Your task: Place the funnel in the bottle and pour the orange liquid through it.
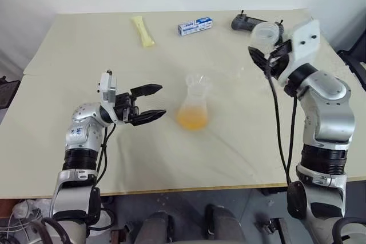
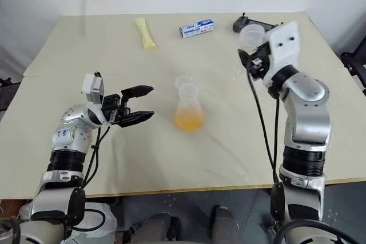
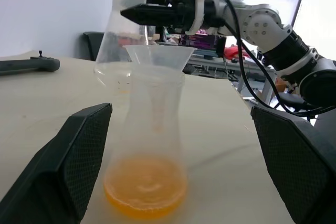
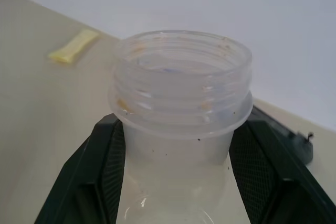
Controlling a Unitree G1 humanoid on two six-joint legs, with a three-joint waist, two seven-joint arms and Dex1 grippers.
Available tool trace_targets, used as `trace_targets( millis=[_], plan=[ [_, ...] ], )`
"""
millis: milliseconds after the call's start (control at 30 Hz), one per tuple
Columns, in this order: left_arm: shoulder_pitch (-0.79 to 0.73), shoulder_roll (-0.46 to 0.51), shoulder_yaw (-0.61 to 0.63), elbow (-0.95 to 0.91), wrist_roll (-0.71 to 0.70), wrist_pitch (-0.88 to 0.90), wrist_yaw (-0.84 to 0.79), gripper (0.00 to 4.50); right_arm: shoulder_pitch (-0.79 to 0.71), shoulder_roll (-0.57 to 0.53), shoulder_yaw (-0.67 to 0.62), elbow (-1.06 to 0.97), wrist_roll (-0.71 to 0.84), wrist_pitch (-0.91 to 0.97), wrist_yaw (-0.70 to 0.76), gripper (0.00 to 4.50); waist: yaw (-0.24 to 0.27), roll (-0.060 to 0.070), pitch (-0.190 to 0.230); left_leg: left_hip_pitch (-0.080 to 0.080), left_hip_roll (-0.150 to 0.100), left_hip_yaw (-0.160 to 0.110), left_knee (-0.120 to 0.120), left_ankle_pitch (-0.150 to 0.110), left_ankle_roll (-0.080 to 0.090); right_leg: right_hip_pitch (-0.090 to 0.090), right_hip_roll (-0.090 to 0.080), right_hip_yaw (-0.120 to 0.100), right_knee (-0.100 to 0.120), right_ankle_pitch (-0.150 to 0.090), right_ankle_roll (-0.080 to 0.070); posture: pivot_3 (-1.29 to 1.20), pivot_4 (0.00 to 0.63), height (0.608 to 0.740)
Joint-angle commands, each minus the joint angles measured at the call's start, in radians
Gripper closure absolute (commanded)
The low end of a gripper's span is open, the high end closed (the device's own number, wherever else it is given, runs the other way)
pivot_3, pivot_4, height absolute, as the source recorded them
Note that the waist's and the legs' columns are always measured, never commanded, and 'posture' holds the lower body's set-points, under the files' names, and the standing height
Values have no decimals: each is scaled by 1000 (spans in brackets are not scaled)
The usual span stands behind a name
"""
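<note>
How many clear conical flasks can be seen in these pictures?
2. One flask stands mid-table, holding orange liquid, a funnel in its neck. The right gripper holds the other flask, seemingly empty.

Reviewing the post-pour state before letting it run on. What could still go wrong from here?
1. The funnel sits loose in the bottle; the open left claw flanks it, so a nudge could tip the orange liquid.
2. The right claw holds the emptied flask by its neck in mid-air; a slip drops it onto the table.
</note>
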Motion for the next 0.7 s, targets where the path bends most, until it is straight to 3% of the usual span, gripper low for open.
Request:
trace_targets(
  millis=[33,367,567,700],
  plan=[
    [14,21,6,-58,-20,23,7,0,5,-18,-76,44,80,-30,-42,2096,0,0,0,0,0,0,0,0,0,0,0,0,0,0,0,0,150,740],
    [46,42,0,-118,-18,74,33,0,86,-44,-92,116,177,-100,-76,2096,-2,0,0,0,0,1,0,0,0,0,0,1,0,0,0,0,150,740],
    [38,46,-3,-109,-9,79,51,0,114,-57,-75,123,193,-131,-88,120,0,0,0,0,0,1,0,0,0,0,0,1,0,0,0,0,150,740],
    [43,64,-16,-117,15,101,89,0,108,-69,-78,116,208,-145,-96,51,0,0,0,0,0,1,0,0,0,0,0,1,0,0,0,0,150,740]
  ],
)
